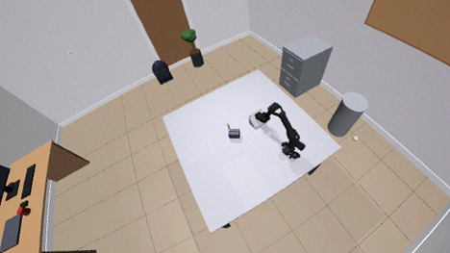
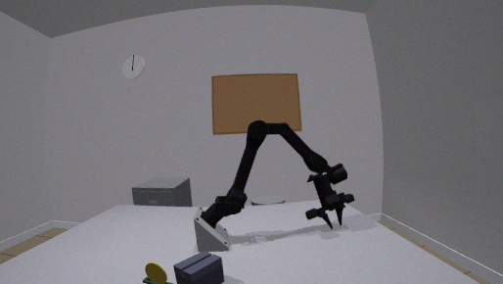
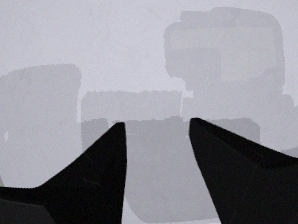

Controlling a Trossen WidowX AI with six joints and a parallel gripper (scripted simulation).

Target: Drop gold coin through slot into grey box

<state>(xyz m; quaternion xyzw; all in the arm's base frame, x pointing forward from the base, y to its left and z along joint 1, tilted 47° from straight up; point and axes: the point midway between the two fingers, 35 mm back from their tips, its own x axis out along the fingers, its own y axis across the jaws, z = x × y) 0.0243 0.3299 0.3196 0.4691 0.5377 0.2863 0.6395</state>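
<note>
The gold coin (image 1: 228, 125) (image 2: 156, 272) stands on its edge in the dark-green holder (image 2: 147, 281), near the bottom of the exterior view. The grey box (image 1: 234, 134) (image 2: 201, 268) sits close beside the holder; its lid is closed, with a narrow slot along it. My gripper (image 1: 291, 156) (image 2: 336, 226) (image 3: 158, 128) is part open and empty, its fingers pointing down low over the table, on the far side of the arm's base from the coin and box. Neither coin nor box shows in the wrist view.
The white table (image 1: 185, 133) (image 2: 88, 245) carries the arm's grey wedge-shaped base (image 1: 255, 120) (image 2: 211, 239), which stands between the gripper and the box. The arm's shadow lies on the table in the wrist view. A cabinet (image 1: 304, 66) and a grey cylinder (image 1: 347, 115) stand beyond the table.
</note>
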